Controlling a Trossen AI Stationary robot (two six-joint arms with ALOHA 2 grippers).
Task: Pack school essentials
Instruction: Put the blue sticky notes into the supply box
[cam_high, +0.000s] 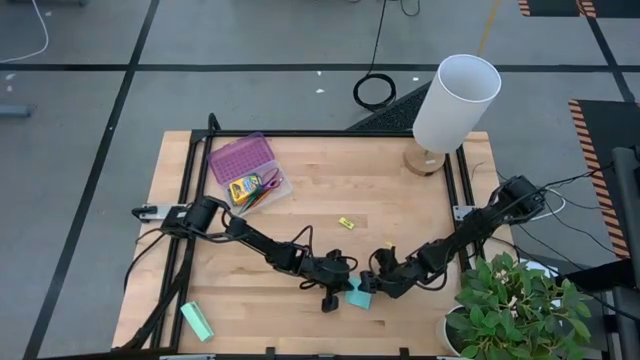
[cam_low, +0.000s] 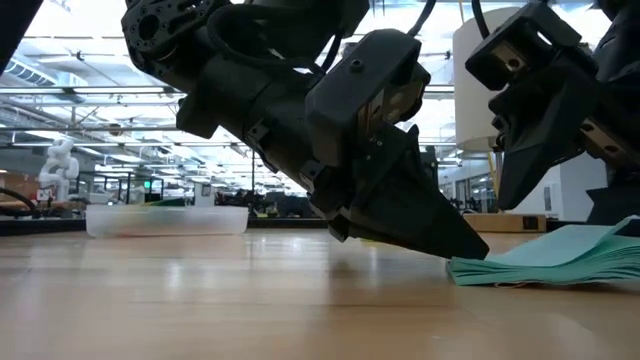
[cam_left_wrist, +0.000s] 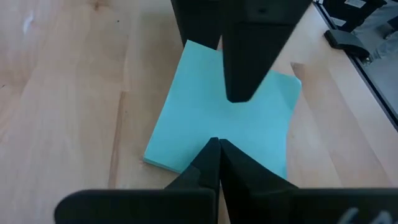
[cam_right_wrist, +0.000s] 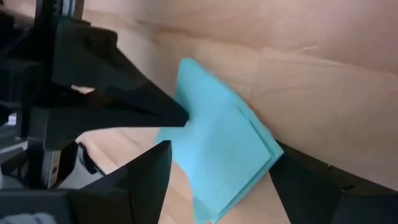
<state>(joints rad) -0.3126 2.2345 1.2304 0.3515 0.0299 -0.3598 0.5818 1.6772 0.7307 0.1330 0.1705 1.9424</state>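
Closest to the low camera is the left gripper (cam_low: 455, 250), fingers pressed together, tip down on the wood right at the edge of the cyan pad (cam_low: 560, 258). From above, the pad (cam_high: 359, 297) sits low and centre on the table (cam_high: 400, 200), between both arms. The right gripper (cam_right_wrist: 217, 180) has its fingers apart, straddling the pad. Upper left there's the tray (cam_high: 243, 160) with crayons (cam_high: 245, 187), and the tiny yellow piece (cam_high: 346, 223) lies mid-table.
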